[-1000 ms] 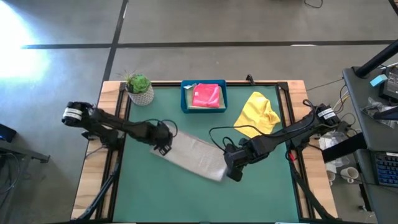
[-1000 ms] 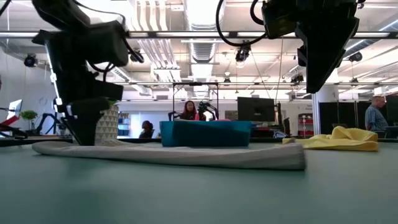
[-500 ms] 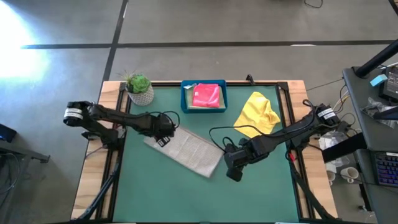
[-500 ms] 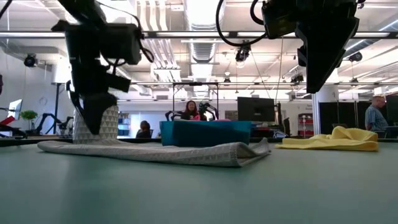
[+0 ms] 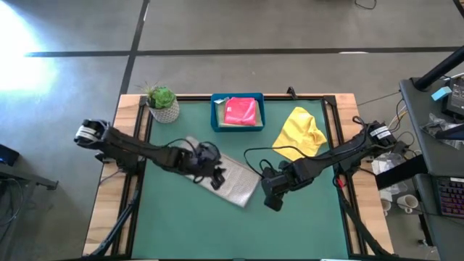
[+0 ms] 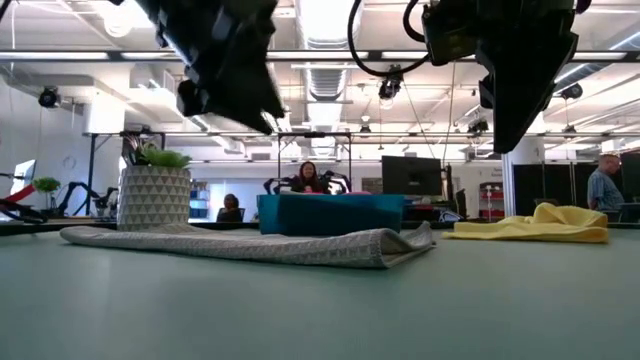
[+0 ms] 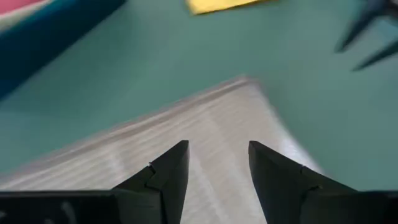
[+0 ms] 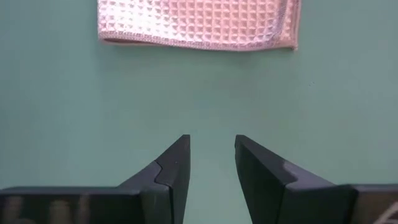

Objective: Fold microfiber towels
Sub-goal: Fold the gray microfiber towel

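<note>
The light grey towel (image 5: 237, 188) lies folded into a long strip flat on the green mat, also seen in the low view (image 6: 250, 243). My left gripper (image 5: 215, 176) hovers open above the strip's middle, clear of it (image 7: 217, 155). My right gripper (image 5: 271, 201) hovers open over bare mat just off the strip's right end (image 8: 211, 155). The yellow towel (image 5: 301, 130) lies crumpled at the far right. The hot pink towel (image 5: 241, 111) lies folded in the blue tray (image 5: 215, 116). The lime and olive towels do not show clearly.
A small potted plant (image 5: 162, 101) stands at the far left corner of the mat. The blue tray sits at the far edge, in the middle. Bare mat lies along the near side (image 5: 217, 232). People stand in the room beyond the table (image 6: 603, 190).
My left gripper drew the grey towel's left end toward the far left, so the strip slid that way. It then came off the towel, rose, and moved right over the strip's middle. The towel lies still now.
</note>
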`<action>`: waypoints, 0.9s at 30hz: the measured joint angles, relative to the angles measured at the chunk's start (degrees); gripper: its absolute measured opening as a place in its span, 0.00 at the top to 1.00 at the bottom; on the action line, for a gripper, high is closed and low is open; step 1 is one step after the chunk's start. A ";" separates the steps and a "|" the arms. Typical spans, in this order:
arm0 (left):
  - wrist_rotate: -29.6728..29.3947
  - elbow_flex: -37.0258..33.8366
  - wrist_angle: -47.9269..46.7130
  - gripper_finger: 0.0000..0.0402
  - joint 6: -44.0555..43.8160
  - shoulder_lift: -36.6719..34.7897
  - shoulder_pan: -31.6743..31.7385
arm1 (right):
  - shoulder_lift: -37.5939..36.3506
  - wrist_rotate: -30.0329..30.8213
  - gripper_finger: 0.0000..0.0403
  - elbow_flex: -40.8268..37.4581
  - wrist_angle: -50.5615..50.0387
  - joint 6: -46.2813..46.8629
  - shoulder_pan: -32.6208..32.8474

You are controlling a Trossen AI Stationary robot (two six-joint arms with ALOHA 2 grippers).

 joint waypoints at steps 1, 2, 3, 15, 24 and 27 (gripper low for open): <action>-0.03 -0.11 2.43 0.62 -0.01 0.64 -0.73 | 0.00 0.45 0.71 -0.04 0.01 0.01 0.00; -0.10 -0.09 5.66 0.62 0.00 1.53 -1.28 | 0.00 0.61 0.71 -0.07 0.03 0.01 0.00; -0.09 0.05 8.26 0.62 0.02 2.46 -1.82 | 0.00 0.61 0.71 -0.07 0.07 0.00 0.00; 0.39 6.13 11.37 0.62 -0.04 18.73 -7.33 | 0.00 0.63 0.71 -0.31 0.46 -0.03 0.00; 0.82 10.79 10.72 0.62 -0.01 26.19 -8.51 | 0.00 0.68 0.71 -0.60 0.82 -0.01 0.00; 2.13 10.74 10.84 0.62 0.00 26.61 -8.54 | 0.00 0.69 0.71 -0.74 0.96 -0.01 0.00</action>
